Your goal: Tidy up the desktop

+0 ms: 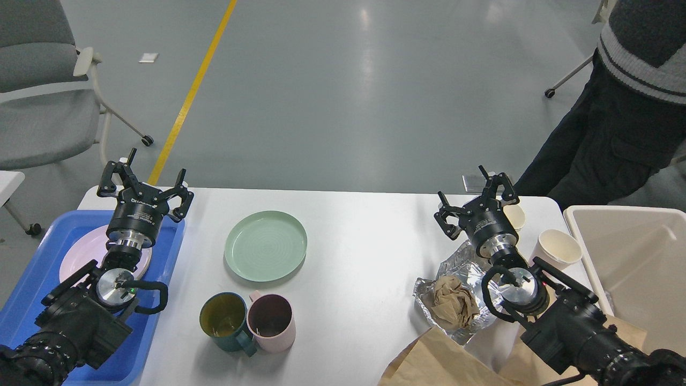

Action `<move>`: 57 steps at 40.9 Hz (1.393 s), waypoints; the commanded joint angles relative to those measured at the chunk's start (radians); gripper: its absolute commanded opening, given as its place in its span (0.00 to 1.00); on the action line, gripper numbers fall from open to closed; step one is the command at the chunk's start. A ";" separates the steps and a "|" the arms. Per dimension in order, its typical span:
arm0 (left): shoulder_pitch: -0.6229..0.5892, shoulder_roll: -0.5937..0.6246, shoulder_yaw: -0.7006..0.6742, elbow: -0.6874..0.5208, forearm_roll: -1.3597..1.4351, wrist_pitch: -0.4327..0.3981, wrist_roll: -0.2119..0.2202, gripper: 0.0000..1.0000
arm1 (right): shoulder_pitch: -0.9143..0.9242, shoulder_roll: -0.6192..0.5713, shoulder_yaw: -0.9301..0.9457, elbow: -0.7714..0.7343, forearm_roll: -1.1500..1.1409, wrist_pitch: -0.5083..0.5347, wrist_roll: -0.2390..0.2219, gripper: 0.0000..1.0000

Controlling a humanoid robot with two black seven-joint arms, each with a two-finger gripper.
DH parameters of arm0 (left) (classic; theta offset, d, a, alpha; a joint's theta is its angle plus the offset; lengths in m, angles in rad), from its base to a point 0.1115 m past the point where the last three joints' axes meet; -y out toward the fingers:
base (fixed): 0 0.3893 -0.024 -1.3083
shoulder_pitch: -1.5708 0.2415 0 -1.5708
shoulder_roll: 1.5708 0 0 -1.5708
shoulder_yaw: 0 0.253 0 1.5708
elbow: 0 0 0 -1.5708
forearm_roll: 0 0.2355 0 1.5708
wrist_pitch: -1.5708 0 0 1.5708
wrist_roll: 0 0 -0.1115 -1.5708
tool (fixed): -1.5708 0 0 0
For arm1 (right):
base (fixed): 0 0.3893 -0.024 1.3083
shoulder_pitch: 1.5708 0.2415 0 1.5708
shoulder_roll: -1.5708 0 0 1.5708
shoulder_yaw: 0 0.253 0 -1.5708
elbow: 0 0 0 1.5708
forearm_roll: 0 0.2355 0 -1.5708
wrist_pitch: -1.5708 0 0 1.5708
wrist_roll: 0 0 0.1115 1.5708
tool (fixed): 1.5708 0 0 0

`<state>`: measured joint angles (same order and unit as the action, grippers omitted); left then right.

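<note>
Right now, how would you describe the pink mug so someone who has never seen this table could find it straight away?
Start at the white desktop and find the green plate left of centre. Just nearer the robot than the plate, two mugs stand side by side, touching. The pink mug is the right one, pale and empty-looking, while its neighbour, the teal mug, is dark with a yellowish inside.

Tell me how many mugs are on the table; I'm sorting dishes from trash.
2, side by side near the desktop's front edge: a teal mug on the left and a pink mug touching it. None look hidden.
</note>
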<state>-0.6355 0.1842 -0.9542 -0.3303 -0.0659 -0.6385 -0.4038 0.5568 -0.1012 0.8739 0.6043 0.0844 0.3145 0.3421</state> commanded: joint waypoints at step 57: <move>-1.205 0.153 2.239 -0.734 0.164 -0.016 0.003 0.97 | 0.000 0.001 0.000 0.000 0.000 0.000 0.000 1.00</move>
<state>-1.7414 0.3322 1.1106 -0.9278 0.0976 -0.6544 -0.4004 0.5569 -0.0997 0.8743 0.6044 0.0843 0.3146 0.3421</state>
